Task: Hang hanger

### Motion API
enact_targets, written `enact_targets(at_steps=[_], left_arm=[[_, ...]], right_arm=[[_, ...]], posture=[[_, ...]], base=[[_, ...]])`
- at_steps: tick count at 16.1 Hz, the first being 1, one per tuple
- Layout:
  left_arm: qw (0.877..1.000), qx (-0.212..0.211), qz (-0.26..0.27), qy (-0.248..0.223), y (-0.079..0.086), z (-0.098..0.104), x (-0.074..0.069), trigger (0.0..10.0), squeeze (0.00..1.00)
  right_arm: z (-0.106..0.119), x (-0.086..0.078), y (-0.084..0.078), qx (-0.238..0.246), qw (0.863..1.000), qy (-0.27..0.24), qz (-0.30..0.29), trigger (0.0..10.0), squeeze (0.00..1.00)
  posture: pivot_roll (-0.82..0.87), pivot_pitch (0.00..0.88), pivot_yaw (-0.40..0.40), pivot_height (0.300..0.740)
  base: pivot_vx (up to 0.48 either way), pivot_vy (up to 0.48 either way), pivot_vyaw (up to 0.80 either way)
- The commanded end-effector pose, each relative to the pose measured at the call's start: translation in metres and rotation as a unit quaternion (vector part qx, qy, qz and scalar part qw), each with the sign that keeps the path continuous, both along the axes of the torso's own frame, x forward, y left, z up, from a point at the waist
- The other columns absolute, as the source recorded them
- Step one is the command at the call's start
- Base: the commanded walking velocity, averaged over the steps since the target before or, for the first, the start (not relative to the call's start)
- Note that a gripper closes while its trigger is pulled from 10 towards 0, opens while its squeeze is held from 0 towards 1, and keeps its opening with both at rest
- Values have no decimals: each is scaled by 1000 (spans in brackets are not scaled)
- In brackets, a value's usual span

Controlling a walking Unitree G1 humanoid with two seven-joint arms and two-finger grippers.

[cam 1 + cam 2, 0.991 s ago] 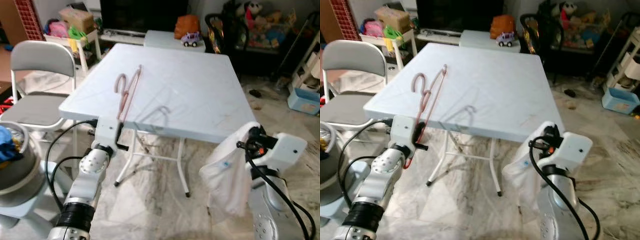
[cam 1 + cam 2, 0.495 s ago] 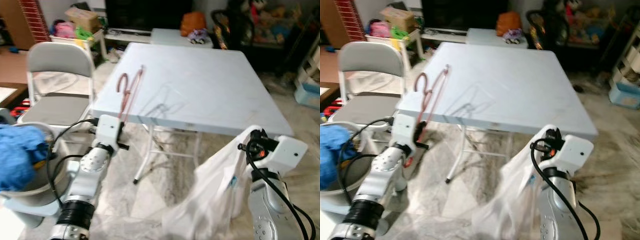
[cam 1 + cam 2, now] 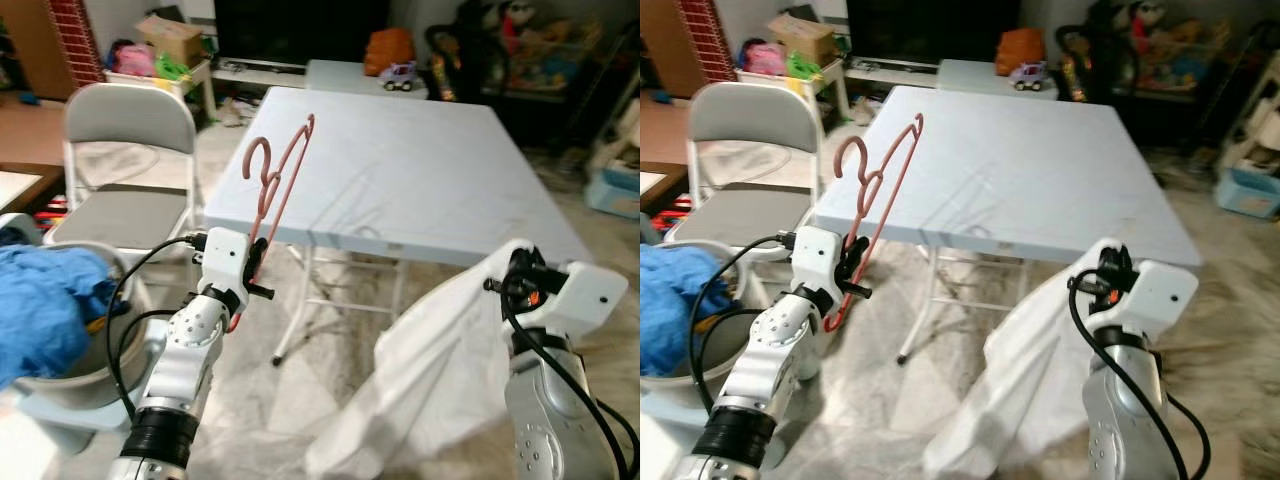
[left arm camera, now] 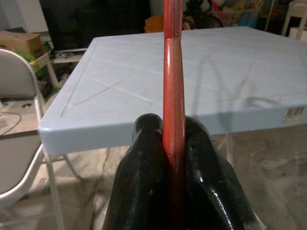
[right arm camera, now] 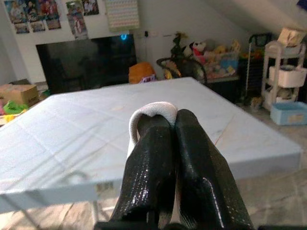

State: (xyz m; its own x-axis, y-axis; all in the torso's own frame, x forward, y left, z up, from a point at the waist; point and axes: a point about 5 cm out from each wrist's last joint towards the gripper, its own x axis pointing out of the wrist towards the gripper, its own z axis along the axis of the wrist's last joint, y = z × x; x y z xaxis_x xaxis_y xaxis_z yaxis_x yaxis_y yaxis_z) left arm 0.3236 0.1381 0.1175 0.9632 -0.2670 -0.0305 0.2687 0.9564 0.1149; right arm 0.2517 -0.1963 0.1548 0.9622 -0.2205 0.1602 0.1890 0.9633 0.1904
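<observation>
pink hanger (image 3: pixel 272 186), one; white garment (image 3: pixel 440 360), one

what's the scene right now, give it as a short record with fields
left gripper: shut on the red hanger, held up in front of the table edge
right gripper: shut on the white garment, which droops toward the floor
table: light blue folding table ahead of the robot
chair: grey folding chair to the robot's left
basket: holds blue cloth, near left
</observation>
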Motion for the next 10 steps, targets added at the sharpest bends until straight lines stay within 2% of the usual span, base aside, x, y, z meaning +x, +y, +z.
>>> enact_targets(at_steps=[1,3,4,6,10], left_arm=[[1000,-6,-13,-25,-6,13,1,10000,0],[999,-11,-26,-40,-12,21,2,10000,0],[999,-12,-27,-40,-12,21,2,10000,0],[999,-14,-30,-37,-14,21,2,10000,0],[999,-16,-31,-34,-17,19,1,10000,0]], right_arm=[[18,1,-4,-10,999,-37,-3,10000,0],[40,4,-8,-19,997,-73,-2,10000,0],[46,6,-9,-21,996,-82,-2,10000,0],[73,11,-11,-28,992,-121,8,10000,0],[95,20,-8,-52,987,-148,41,10000,0]], posture=[[193,2,-85,740],[193,3,-86,740],[192,2,-86,740],[188,0,-87,740],[189,0,-96,740]], base=[[480,0,0],[480,0,0],[480,0,0],[476,0,0],[473,0,0]])
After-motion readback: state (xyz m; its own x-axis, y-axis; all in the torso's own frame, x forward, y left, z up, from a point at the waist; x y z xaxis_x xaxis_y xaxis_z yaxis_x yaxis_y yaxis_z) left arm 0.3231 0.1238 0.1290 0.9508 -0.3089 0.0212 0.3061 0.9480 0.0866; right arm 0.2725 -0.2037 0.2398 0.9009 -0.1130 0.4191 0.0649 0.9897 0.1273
